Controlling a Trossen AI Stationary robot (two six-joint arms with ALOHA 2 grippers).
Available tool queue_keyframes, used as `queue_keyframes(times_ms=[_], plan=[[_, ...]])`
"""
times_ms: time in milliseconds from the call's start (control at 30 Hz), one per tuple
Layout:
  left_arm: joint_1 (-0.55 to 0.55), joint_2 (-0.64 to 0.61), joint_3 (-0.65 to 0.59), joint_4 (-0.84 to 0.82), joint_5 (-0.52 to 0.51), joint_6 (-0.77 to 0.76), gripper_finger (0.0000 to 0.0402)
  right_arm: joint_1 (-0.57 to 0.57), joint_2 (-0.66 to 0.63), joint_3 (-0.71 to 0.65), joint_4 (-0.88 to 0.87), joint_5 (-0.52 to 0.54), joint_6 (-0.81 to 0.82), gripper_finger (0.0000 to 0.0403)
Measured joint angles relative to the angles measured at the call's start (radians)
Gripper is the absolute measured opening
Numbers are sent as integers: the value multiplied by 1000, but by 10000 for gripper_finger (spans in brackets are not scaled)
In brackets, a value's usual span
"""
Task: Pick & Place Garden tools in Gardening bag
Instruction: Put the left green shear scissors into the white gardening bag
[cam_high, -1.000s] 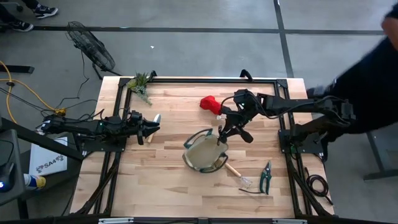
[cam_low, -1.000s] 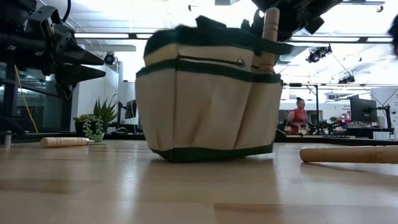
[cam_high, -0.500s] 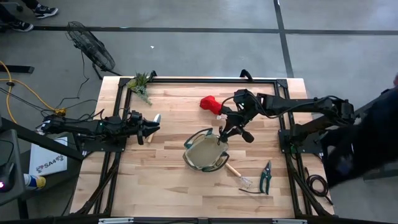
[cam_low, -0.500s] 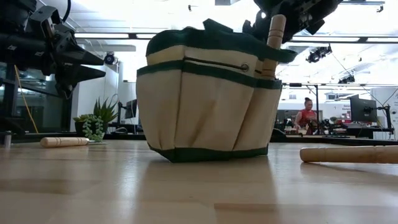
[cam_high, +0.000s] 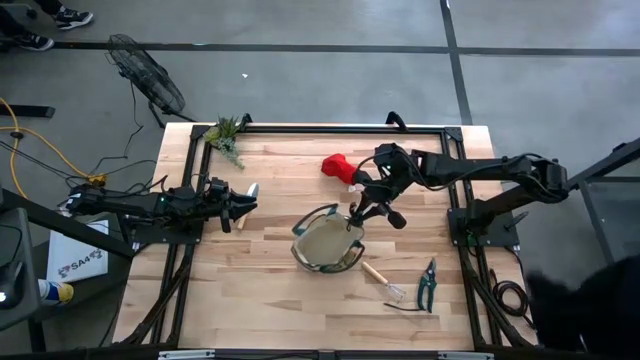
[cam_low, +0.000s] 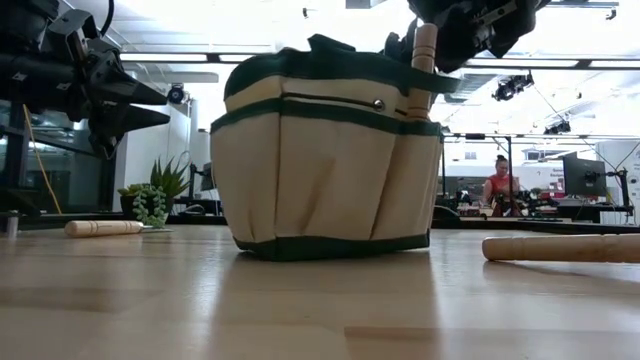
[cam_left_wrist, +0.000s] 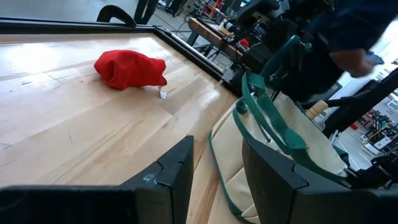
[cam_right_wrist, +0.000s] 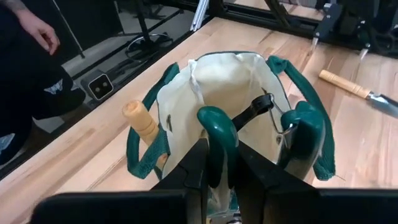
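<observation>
The tan gardening bag (cam_high: 327, 244) with green trim stands upright on its base in the middle of the table, mouth open (cam_right_wrist: 230, 93). A wooden-handled tool (cam_right_wrist: 140, 119) sticks up out of its side pocket. My right gripper (cam_right_wrist: 214, 158) hovers over the bag's rim (cam_high: 357, 211), shut on a green-handled pruner (cam_right_wrist: 255, 112) whose dark head points into the mouth. My left gripper (cam_high: 246, 205) waits open and level at the table's left; its fingers (cam_left_wrist: 177, 171) hold nothing. My right gripper pinches one green handle of the pruner (cam_right_wrist: 214, 132) between its two fingers, slanting down from the table's right side. The other handle (cam_right_wrist: 305, 127) stands free beside it. The pruner's head reaches down into the bag's mouth; whether it touches the lining cannot be told.
A red glove (cam_high: 339, 167) lies behind the bag, a wire rake (cam_high: 381, 279) and a second pruner (cam_high: 428, 285) at the near right. A trowel (cam_high: 243, 208) lies by my left gripper. A plant sprig (cam_high: 226, 137) sits at the far left corner.
My right gripper has rolled a little about its own line while staying over the bag. The bag has rocked and shifted slightly toward the table's left, the wooden handle in its pocket swaying with it. A person at the table's right side has moved toward the near right corner.
</observation>
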Motion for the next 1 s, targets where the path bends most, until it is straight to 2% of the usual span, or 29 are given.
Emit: queue_keyframes(times_ms=[400, 533, 800, 1000], plan=[[0, 0, 0, 0, 4, 0, 134, -14, 0, -1, -15, -16, -88, 39], [0, 0, 0, 0, 4, 0, 134, -16, 0, -1, -21, 78, -16, 39], [0, 0, 0, 0, 4, 0, 134, -15, 0, -1, -33, 112, 190, 39], [0, 0, 0, 0, 4, 0, 134, -15, 0, -1, -32, 267, 371, 39]])
